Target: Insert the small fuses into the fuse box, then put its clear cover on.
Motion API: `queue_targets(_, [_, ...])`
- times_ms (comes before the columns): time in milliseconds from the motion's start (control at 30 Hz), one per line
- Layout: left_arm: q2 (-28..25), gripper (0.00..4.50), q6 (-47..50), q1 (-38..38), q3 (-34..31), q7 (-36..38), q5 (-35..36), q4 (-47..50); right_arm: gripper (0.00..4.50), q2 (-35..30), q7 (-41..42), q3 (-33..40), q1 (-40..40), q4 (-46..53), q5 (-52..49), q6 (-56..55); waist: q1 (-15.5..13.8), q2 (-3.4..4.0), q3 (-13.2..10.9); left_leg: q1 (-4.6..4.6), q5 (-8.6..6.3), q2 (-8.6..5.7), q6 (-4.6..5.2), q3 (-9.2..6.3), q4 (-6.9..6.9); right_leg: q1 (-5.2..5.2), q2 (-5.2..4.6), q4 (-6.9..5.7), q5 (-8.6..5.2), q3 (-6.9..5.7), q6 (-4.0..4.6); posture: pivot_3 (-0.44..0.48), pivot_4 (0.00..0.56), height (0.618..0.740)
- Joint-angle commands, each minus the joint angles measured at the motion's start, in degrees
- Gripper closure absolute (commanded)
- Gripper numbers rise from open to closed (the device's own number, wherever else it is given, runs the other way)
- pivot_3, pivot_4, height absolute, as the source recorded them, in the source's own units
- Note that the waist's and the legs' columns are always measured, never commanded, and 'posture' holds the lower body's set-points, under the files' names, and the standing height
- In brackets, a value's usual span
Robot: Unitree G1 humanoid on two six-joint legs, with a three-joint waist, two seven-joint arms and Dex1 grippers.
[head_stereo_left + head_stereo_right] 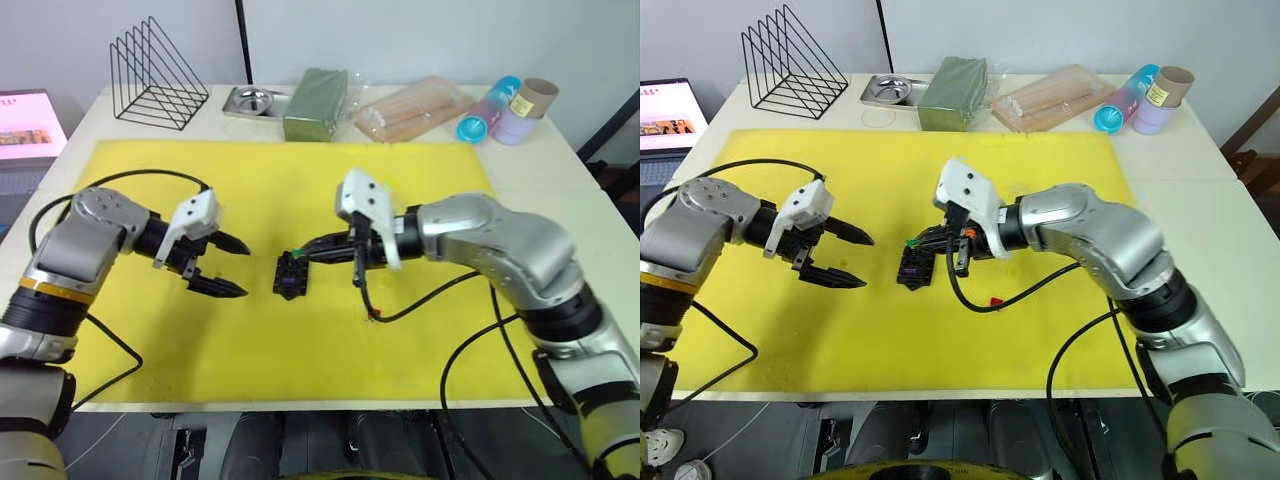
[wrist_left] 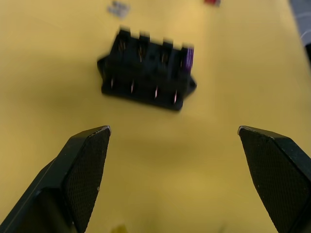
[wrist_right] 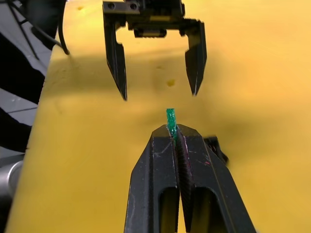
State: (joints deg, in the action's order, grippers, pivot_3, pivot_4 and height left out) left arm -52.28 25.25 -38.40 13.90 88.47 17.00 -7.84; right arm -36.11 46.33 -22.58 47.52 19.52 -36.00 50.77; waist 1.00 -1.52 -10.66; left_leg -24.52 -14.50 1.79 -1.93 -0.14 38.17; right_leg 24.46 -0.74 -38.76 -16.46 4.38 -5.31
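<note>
While right jaws pinch green fuse, fuse box sits beneath

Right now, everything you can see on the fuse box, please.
The fuse box is a small black plastic block with a row of four upright slot posts and metal contacts showing at its base. It sits on the yellow mat, between the open left gripper and the right gripper, which is shut on the green fuse just above it. A purple fuse already stands in one end slot. No cover on it.
</note>
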Motion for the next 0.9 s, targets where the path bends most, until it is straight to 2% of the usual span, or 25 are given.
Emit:
queue_targets(33, [0.69,0.05,-3.35,0.8,-1.07,-0.96,-0.96,1.37,4.5,2.28,1.43,-1.27,-0.78,-1.79,4.11,-3.95,-0.05,0.0,0.0,0.0,0.0,0.0,0.0,0.0,0.01,0.0,-0.01,0.0,0.0,0.0,0.0,0.0,0.15,0.74])
queue_targets(367, [3.01,0.05,-3.55,2.2,-0.41,-2.44,-1.93,4.02,4.5,6.84,3.32,-2.32,-2.6,-6.82,10.25,-7.19,0.07,0.0,0.0,0.01,0.0,-0.02,0.0,-0.02,0.03,-0.01,0.01,-0.02,0.02,-0.02,0.01,0.0,0.15,0.74])
queue_targets(900, [5.65,0.05,-4.36,2.31,0.29,-3.83,-3.39,4.74,4.5,9.4,4.3,-1.43,-4.42,-9.23,13.9,-7.78,0.08,0.0,0.0,0.02,0.0,-0.02,0.0,-0.02,0.04,-0.02,0.02,-0.04,0.03,-0.03,0.02,0.0,0.15,0.74])
